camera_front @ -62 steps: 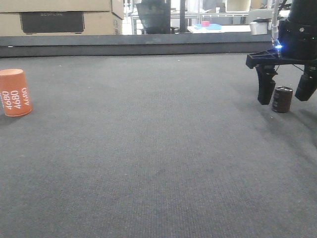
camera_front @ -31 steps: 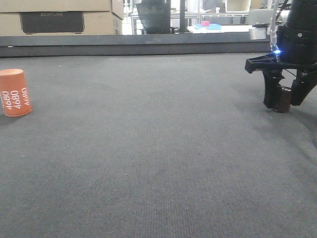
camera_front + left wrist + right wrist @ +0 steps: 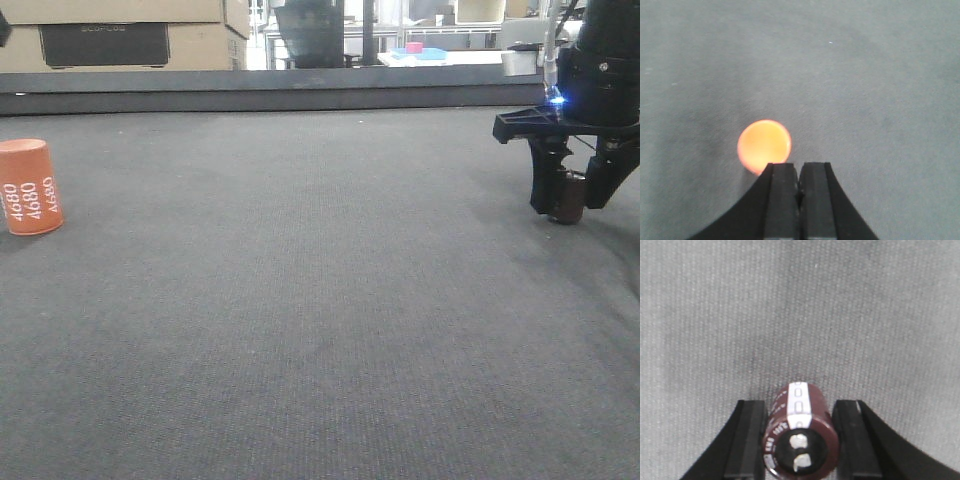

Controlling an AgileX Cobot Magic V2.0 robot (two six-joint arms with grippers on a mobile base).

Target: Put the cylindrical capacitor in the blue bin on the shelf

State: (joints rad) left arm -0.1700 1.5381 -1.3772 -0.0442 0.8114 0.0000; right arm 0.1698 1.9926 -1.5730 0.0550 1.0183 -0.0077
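The cylindrical capacitor (image 3: 569, 199) is a small dark brown cylinder with a pale stripe, standing upright on the grey carpet at the far right. My right gripper (image 3: 568, 203) is shut on it, one black finger against each side. The right wrist view looks down on the capacitor (image 3: 801, 432), showing its silvery terminals between the fingers of the gripper (image 3: 799, 405). My left gripper (image 3: 799, 172) is shut on nothing, its tips well above the orange cylinder (image 3: 764, 145). The shelf and the blue bin are out of view.
The orange cylinder (image 3: 30, 187) marked "4680" stands at the far left of the carpet. A low dark ledge (image 3: 260, 92) runs along the back edge, with cardboard boxes (image 3: 120, 35) and furniture beyond it.
Two seconds ago my right gripper stood open around the capacitor. It has closed on it since and now sits very slightly higher. The orange cylinder has not moved.
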